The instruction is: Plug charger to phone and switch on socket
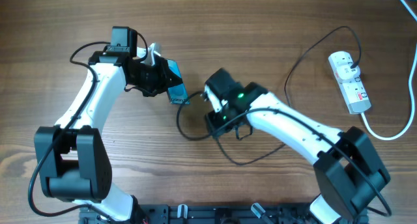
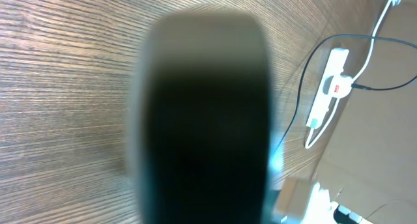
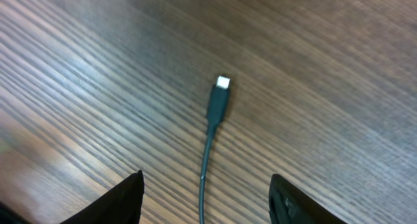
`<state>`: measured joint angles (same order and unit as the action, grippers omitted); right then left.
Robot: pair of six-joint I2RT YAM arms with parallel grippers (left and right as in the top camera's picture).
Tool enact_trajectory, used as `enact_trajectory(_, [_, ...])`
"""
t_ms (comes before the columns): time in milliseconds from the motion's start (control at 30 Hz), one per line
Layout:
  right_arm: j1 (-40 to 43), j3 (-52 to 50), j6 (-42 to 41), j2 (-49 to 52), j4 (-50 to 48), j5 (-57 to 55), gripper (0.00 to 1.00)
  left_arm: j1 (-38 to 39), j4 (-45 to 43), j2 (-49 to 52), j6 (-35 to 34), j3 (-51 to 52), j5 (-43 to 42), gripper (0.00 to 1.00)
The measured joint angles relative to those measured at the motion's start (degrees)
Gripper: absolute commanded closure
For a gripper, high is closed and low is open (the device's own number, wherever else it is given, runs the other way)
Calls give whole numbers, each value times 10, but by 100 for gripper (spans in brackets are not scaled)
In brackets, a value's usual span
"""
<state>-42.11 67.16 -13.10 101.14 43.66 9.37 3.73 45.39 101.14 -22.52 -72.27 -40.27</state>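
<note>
My left gripper (image 1: 158, 75) is shut on the phone (image 1: 174, 82), whose teal screen shows tilted, held above the table. In the left wrist view the phone (image 2: 205, 120) is a dark blur filling the middle, and the fingers are hidden. The charger's thin black cable (image 1: 195, 135) runs from the socket (image 1: 349, 81), loops under my right arm and ends below my right gripper. In the right wrist view the connector (image 3: 219, 101) lies flat on the wood, metal tip pointing away. My right gripper (image 3: 205, 198) is open and empty, with the cable running between its fingers.
The white power strip lies at the far right with its thick white cord (image 1: 409, 87) curving along the table's edge. It also shows in the left wrist view (image 2: 329, 87). Slack charger cable arcs over the table at the back right (image 1: 306, 51).
</note>
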Motion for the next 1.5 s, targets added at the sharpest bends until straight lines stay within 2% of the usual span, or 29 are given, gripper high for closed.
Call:
enact_trajectory(100, [-20,-20,-3,0,-8,-48,30,0,-1,0,4,4,9,96])
enact_trajectory(400, [-21,-116,-3,1,-60,-98,31,0,-11,0,8,45,25,96])
enact_trajectory(667, [-21,-122,18,1,-100,-120,30,25,-28,0,7,45,30,96])
enact_trajectory(733, [-21,-123,34,1,-110,-120,35,31,-32,0,1,45,34,96])
enact_trajectory(800, [-21,-123,44,1,-111,-119,35,33,-32,0,-6,45,42,96])
enact_trajectory(900, [-21,-104,40,1,-85,-118,27,34,-32,0,-10,46,50,96])
enact_trajectory(1000, [-21,-67,40,1,-80,-84,26,34,-32,0,-14,46,53,96])
enact_trajectory(1200, [-21,-60,40,1,-68,-39,39,34,-30,0,-14,46,55,96])
enact_trajectory(1400, [-21,-60,40,20,-67,-31,45,34,-30,0,-14,46,55,96])
enact_trajectory(1500, [-25,-58,40,43,-73,-30,53,34,-30,0,-14,46,55,96])
